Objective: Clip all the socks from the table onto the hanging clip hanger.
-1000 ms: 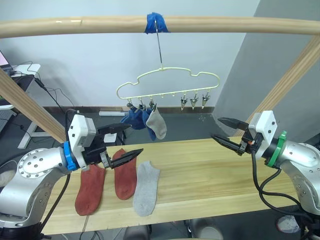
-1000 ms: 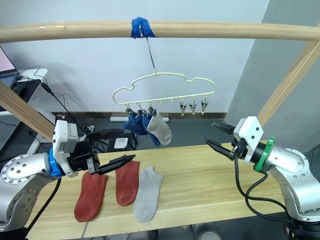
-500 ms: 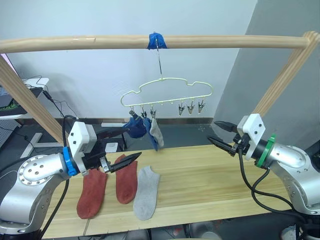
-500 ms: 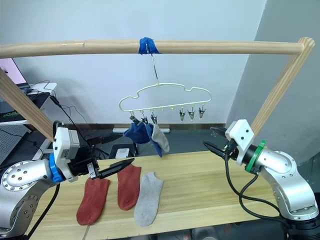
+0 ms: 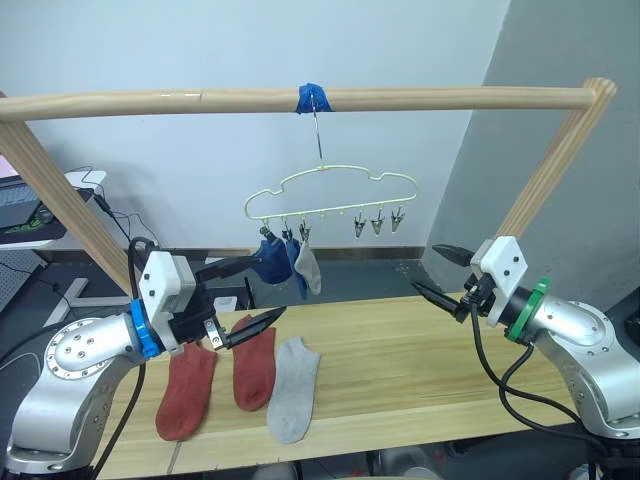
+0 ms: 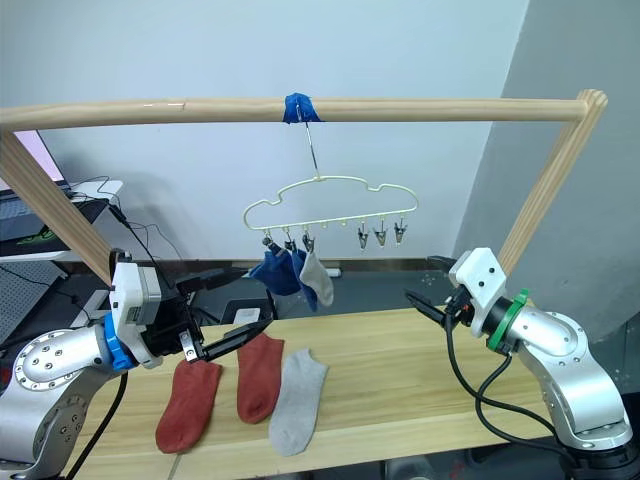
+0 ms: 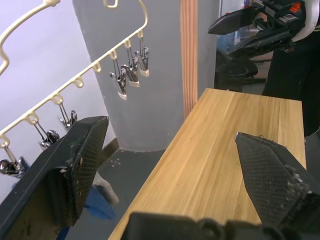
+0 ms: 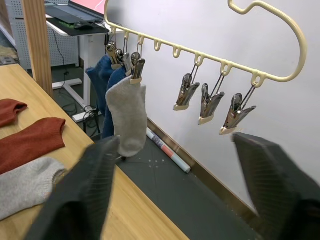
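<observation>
Both sets of jaws stand spread with nothing between them: the left gripper (image 5: pixel 240 297) hovers over the near left part of the table (image 5: pixel 400 350), its lower finger just above the rust-red socks, and the right gripper (image 5: pixel 437 272) hangs above the table's far right edge, its tips aimed toward nine o'clock. Across the scene runs the wooden frame pole (image 5: pixel 150 100), braced by slanted poles at each end. From a strip of blue tape (image 5: pixel 312 97) at twelve o'clock on that pole hangs the clip hanger (image 5: pixel 335 188), well above the far edge of the table. On the tabletop, at about seven o'clock from the hanger, three socks lie flat side by side, toes toward the near edge: one rust-red sock (image 5: pixel 186 389), a second rust-red sock (image 5: pixel 254 364) just beside it, and a light grey sock (image 5: pixel 294 388) touching that one's right edge. Clipped at the hanger's left end, around nine o'clock on its frame, dangle two blue socks (image 5: pixel 272 262) bunched together and another light grey sock (image 5: pixel 308 270) just right of them. Three silver clips (image 5: pixel 377 222) at the hanger's right end hang empty.
</observation>
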You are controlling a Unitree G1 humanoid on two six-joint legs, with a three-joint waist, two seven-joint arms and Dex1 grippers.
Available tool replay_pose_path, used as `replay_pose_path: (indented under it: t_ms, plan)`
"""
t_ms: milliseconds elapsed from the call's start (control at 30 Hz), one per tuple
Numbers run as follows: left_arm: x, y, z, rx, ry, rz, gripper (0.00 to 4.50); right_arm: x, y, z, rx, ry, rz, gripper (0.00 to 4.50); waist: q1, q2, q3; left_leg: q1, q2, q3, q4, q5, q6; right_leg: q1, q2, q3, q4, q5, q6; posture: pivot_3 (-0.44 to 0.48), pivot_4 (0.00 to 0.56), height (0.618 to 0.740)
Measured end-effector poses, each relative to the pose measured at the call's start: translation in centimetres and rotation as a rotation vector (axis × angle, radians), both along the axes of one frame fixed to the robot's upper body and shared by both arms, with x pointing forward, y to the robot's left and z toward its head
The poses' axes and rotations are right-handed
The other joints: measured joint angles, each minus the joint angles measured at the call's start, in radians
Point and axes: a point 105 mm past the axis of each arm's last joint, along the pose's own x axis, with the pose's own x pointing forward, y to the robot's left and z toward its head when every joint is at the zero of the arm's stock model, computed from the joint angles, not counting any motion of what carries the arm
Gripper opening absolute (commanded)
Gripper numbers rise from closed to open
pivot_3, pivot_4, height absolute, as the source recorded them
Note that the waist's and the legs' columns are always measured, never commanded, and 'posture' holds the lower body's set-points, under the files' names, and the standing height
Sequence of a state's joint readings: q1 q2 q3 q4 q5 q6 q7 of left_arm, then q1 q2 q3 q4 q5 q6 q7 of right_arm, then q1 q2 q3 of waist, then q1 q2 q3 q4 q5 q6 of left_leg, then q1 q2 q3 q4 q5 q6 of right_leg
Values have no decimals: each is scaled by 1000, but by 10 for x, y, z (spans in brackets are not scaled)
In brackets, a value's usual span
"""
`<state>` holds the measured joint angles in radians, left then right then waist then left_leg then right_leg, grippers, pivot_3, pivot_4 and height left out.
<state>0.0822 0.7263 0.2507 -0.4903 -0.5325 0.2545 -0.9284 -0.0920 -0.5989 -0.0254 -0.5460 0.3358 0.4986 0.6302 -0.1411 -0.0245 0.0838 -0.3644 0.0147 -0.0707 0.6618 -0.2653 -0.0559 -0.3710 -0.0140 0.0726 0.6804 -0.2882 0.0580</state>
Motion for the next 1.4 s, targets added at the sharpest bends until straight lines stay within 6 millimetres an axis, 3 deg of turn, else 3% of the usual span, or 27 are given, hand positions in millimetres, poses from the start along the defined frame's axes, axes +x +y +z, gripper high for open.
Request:
replay_pose_path:
  t_ms: [300,467,800,900,1133,1233,1333,1400]
  plan:
    - [6,0,4,-55,19,12,4500,9,43,-1,106,35,-10,4151,-1,2,6,0,2,0,-1,0,0,-1,2,0,0,0,-1,-146,76,740]
    - [7,1,5,-51,34,-3,4500,13,53,6,152,30,-42,2932,0,5,33,0,2,0,-2,0,0,-1,2,0,0,-1,-2,-160,131,740]
    - [18,2,15,-36,18,-41,4500,34,71,20,205,-5,-105,2932,0,6,94,-6,13,1,-3,-1,-1,-10,13,1,0,-1,-8,-166,212,740]
    - [22,0,20,-40,13,-44,4500,37,77,18,217,4,-121,2932,-1,8,114,-16,14,0,-3,-1,-1,-20,15,0,1,2,-13,-174,239,740]
    - [25,-4,25,-60,34,-63,4500,44,86,25,245,0,-149,2932,-1,8,158,-22,14,0,-3,-1,-2,-25,14,0,1,3,-14,-186,276,740]
    - [27,-7,30,-58,23,-77,4500,45,89,28,241,-10,-149,2932,-1,8,162,-35,14,-1,-2,-1,-2,-38,14,-1,2,4,-15,-185,281,740]
    - [27,-8,31,-57,20,-78,4500,46,90,30,247,-16,-156,2329,0,8,165,-35,15,-1,-2,-2,-2,-38,13,-1,2,4,-15,-183,281,740]
    - [27,-8,31,-57,21,-79,4500,47,89,29,245,-15,-170,1698,0,8,170,-35,14,-1,-3,-2,-2,-38,13,-1,2,4,-15,-181,280,740]
